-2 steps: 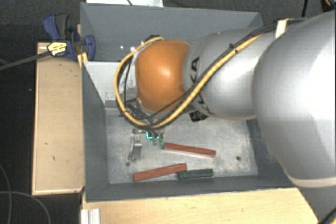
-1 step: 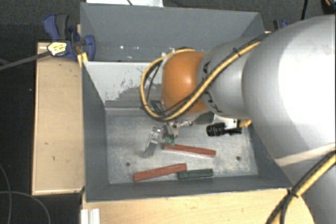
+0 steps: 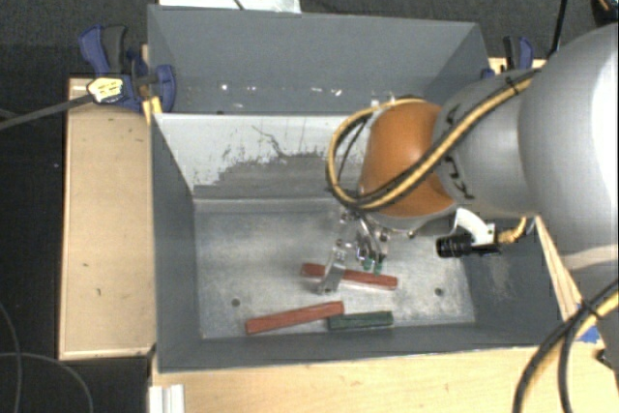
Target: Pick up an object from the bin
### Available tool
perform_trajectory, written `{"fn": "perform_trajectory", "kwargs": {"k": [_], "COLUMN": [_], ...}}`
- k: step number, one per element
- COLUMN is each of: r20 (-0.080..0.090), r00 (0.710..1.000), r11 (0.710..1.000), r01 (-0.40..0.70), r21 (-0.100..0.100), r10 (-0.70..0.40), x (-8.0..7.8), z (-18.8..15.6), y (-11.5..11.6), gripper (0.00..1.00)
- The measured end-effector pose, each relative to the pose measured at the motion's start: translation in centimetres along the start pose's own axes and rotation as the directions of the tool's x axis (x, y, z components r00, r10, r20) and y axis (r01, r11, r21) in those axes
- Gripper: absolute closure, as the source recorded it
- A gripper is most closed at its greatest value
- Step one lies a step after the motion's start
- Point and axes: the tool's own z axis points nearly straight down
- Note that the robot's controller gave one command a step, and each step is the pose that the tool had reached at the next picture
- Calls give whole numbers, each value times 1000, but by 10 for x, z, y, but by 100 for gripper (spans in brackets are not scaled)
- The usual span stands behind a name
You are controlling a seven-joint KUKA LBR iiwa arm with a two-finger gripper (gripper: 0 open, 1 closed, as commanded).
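My gripper [image 3: 334, 276] hangs low in the middle of the bin, right over a short red-brown stick [image 3: 372, 280] that lies flat on the floor, and its tip is down at that stick's left end. A longer red-brown stick [image 3: 293, 317] lies near the front wall, slightly slanted. A dark green stick [image 3: 361, 321] lies end to end with it on the right. Nothing shows as lifted off the floor.
The arm with its orange cover and yellow-black cables fills the bin's right side and hides the floor behind the gripper. The three sticks lie close together near the front wall.
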Motion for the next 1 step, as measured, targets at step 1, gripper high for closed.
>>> {"fn": "perform_trajectory", "kwargs": {"k": [1], "r20": [2], "r00": [1000], "r11": [1000], "r01": [0], "r21": [-3], "r10": [0], "x": [1], "z": [-1], "y": [5], "gripper": [100]}}
